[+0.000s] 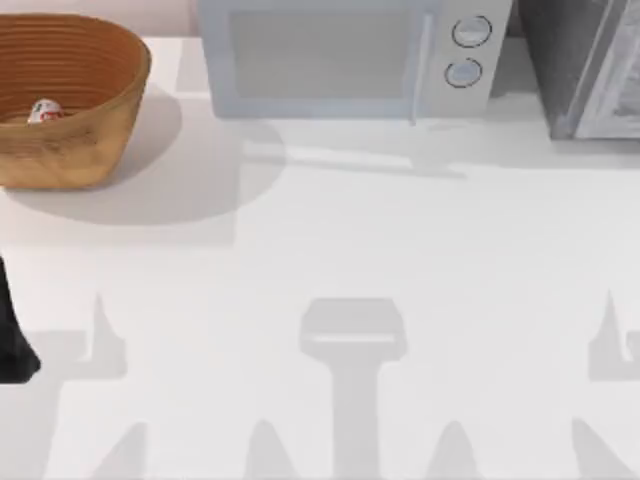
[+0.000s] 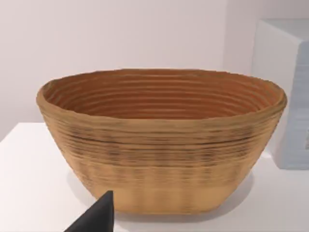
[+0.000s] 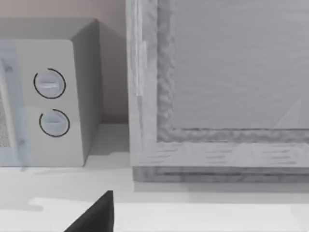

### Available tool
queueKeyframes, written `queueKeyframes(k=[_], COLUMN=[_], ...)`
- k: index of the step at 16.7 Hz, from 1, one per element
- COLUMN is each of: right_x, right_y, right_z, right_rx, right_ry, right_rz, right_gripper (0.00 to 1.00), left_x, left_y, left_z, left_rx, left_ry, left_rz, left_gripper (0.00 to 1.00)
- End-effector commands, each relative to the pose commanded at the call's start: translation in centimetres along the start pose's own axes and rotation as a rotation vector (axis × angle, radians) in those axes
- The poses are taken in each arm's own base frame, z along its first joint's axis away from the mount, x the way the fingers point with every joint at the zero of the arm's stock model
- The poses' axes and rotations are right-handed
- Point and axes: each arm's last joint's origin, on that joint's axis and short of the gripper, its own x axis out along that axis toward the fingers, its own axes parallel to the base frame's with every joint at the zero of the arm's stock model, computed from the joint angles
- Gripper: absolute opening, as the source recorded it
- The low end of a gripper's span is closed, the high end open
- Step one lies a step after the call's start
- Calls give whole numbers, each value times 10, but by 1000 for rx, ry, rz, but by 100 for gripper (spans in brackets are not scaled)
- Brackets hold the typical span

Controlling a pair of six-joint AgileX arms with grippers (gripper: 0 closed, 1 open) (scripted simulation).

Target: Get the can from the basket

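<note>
Deep inside the basket at the bench's far left corner, the can rests low against the woven wall, its white side and red marking just visible over the rim from above; whether it stands or tilts cannot be told. From the left wrist camera the basket faces broadside, its long axis running across the view, tall ribbed wicker sides sloping outward and hiding the can. A dark part of the left arm sits at the bench's left edge, plainly the nearer one; any reach looks bound to go up and over the rim. How far either hand is open cannot be told. A pale microwave with two round dials stands beside the basket.
</note>
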Motion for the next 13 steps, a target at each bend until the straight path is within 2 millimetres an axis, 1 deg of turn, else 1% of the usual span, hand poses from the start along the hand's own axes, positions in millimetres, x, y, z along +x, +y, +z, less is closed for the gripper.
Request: queueKeyframes(k=[2, 4, 8, 9, 11, 13], right_x=[0, 0, 0, 0, 0, 0], right_y=[0, 0, 0, 0, 0, 0], right_z=[0, 0, 0, 0, 0, 0], right_rx=[0, 0, 0, 0, 0, 0], right_ry=[0, 0, 0, 0, 0, 0], right_rz=[0, 0, 0, 0, 0, 0], right_gripper=[100, 100, 100, 100, 100, 100], left_x=[0, 1, 6, 9, 17, 31], left_y=[0, 0, 2, 3, 6, 10], left_z=[0, -1, 3, 8, 24, 48], left_rx=[0, 1, 7, 8, 10, 10], left_ry=[0, 40, 269, 341, 481, 602], left_rz=[0, 1, 17, 24, 39, 54], left_gripper=[100, 100, 100, 100, 100, 100])
